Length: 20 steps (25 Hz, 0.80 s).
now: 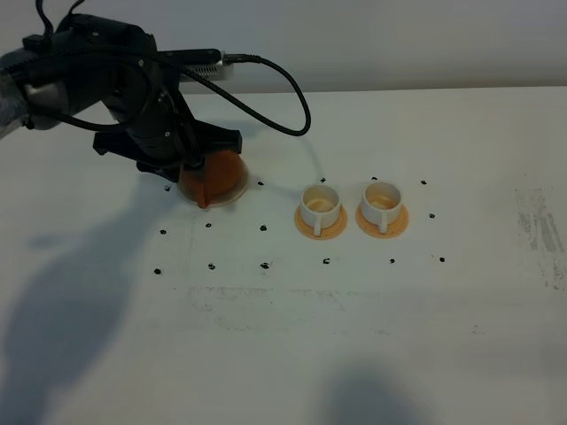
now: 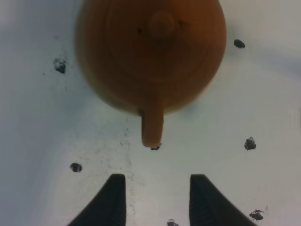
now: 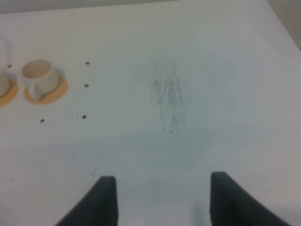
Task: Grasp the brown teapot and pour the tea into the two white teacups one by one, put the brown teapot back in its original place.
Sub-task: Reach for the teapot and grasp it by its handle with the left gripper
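Observation:
The brown teapot (image 1: 215, 177) stands at the left of the white table, with a pale saucer edge (image 1: 234, 197) showing under it. My left arm (image 1: 146, 115) hangs over its back left side. From the left wrist view I look down on the teapot (image 2: 150, 52), its lid knob (image 2: 161, 23) and its handle (image 2: 153, 127) seen edge-on. My left gripper (image 2: 157, 200) is open, above and clear of the handle's tip. The two white teacups (image 1: 320, 204) (image 1: 383, 198) sit side by side on orange saucers. My right gripper (image 3: 162, 200) is open over bare table, with both teacups (image 3: 38, 75) far off.
Small black marks (image 1: 264, 228) dot the table around the teapot and the cups. A black cable (image 1: 275, 97) loops from the left arm across the back. A scuffed grey patch (image 1: 540, 230) lies near the table's right edge.

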{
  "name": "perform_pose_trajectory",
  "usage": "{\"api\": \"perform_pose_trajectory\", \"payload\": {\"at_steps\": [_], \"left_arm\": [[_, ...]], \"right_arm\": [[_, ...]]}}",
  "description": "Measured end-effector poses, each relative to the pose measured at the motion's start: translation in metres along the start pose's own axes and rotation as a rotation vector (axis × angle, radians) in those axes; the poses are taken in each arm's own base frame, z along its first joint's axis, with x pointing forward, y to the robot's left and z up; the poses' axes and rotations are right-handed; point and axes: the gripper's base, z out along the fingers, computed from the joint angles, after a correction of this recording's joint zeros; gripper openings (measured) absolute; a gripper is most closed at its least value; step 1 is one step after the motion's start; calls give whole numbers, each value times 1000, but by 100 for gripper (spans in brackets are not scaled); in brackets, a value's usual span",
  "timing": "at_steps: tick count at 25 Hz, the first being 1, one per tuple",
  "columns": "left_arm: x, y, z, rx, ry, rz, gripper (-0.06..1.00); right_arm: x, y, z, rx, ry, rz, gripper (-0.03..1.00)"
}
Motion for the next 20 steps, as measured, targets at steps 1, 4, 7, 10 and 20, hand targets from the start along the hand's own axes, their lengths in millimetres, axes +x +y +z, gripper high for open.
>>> {"api": "perform_pose_trajectory", "payload": {"at_steps": [1,4,7,10,20], "left_arm": [[0,-1,3,-2,7,0,31],[1,-1,10,-4,14,-4,31],[-1,-1,12,-4,5,-24,31],[-3,0,14,-17,-14,-40,31],[-3,0,26,-24,-11,-51,31]], "right_arm": [[0,0,0,0,0,0,47],[0,0,0,0,0,0,47],[0,0,0,0,0,0,47],[0,0,0,0,0,0,46],[0,0,0,0,0,0,43]]}}
